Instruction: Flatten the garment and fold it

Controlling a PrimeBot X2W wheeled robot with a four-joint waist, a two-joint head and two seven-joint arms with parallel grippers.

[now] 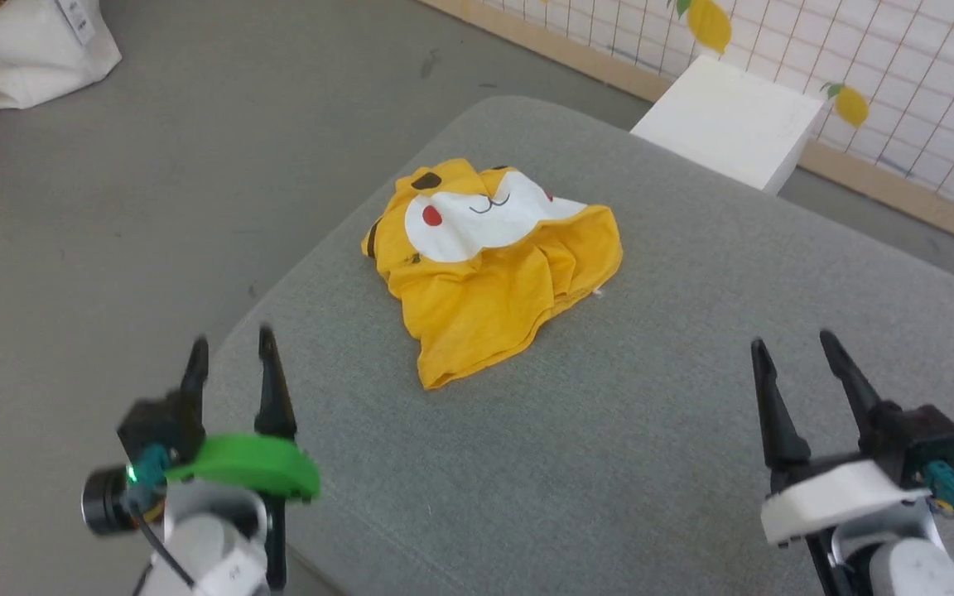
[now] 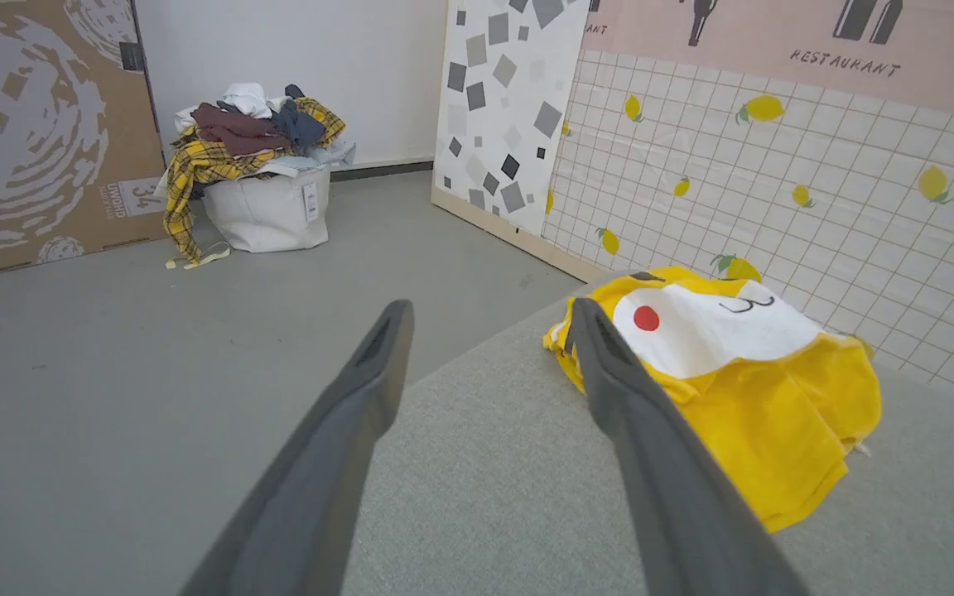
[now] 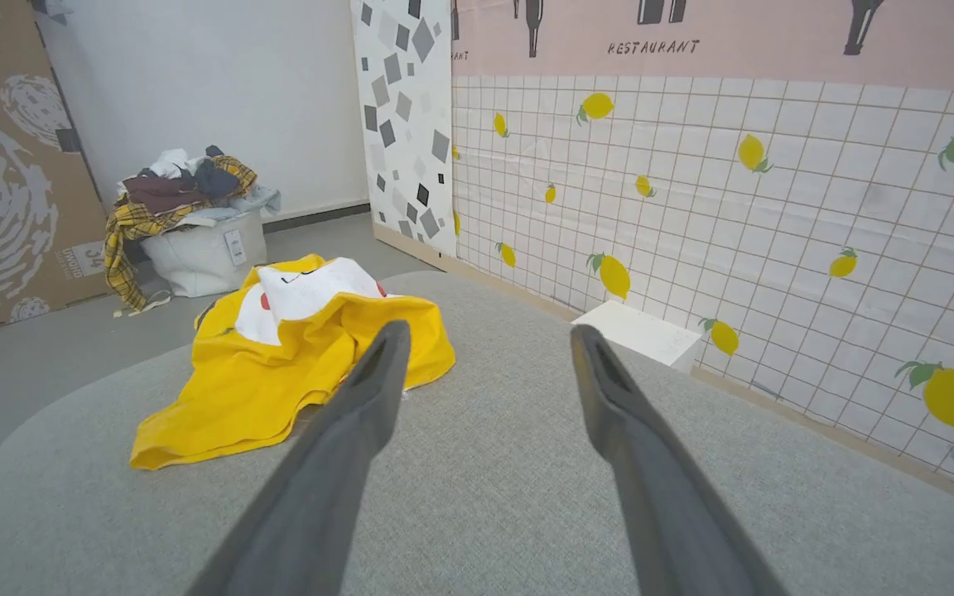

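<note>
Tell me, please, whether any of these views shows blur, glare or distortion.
Head view: even light, no glare, yellow T-shirt sharp, left gripper slightly smeared. Left wrist view: left fingers close up look soft. Right wrist view: right fingers likewise soft, lemon-tiled wall lines bow.

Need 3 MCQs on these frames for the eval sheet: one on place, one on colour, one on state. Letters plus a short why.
1. Where does the garment lie on the grey cushion, relative to the left gripper and right gripper?
A) ahead of both, touching neither
B) under the left gripper
C) pinched in the right gripper

2. What colour is the round spot on its white face patch?
A) blue
B) red
C) green

3. What state is the garment in?
A) neatly folded
B) spread flat
C) crumpled in a heap

Answers:
1 A: the head view shows bare cushion between it and both open grippers.
2 B: a red spot sits beside the drawn mouth.
3 C: the fabric is bunched and wrinkled.
</note>
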